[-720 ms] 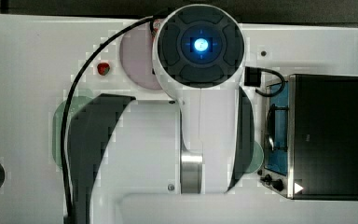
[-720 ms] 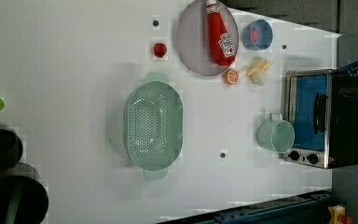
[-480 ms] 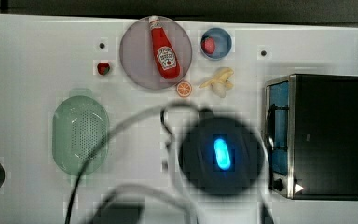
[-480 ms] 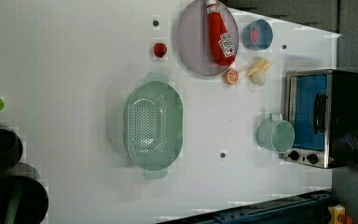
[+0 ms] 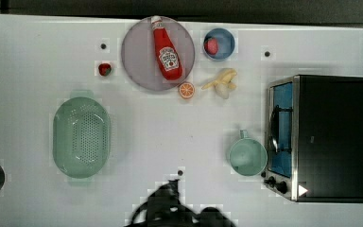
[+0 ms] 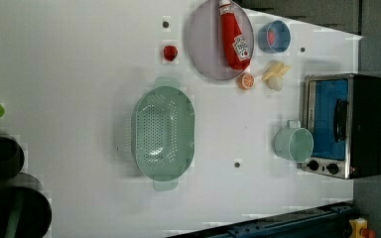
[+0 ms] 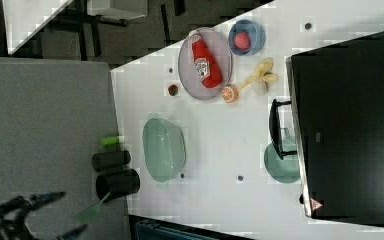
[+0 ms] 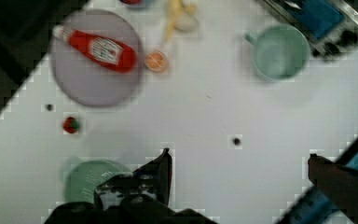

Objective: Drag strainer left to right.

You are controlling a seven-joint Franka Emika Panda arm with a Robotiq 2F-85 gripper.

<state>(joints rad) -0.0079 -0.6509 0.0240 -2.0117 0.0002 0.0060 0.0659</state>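
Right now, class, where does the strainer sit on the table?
In the top view the strainer sits on the table's left side, below the small strawberry and far left of the green cup.

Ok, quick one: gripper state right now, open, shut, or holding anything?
Gripper: jaws wide open, nothing between them; it hangs above the bare table, apart from the strainer.

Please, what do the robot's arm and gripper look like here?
The gripper has two dark, almost black fingers. A pale speckled patch sits beside one of them. In the top view, the arm is a black shape with a black cable looping at its side.
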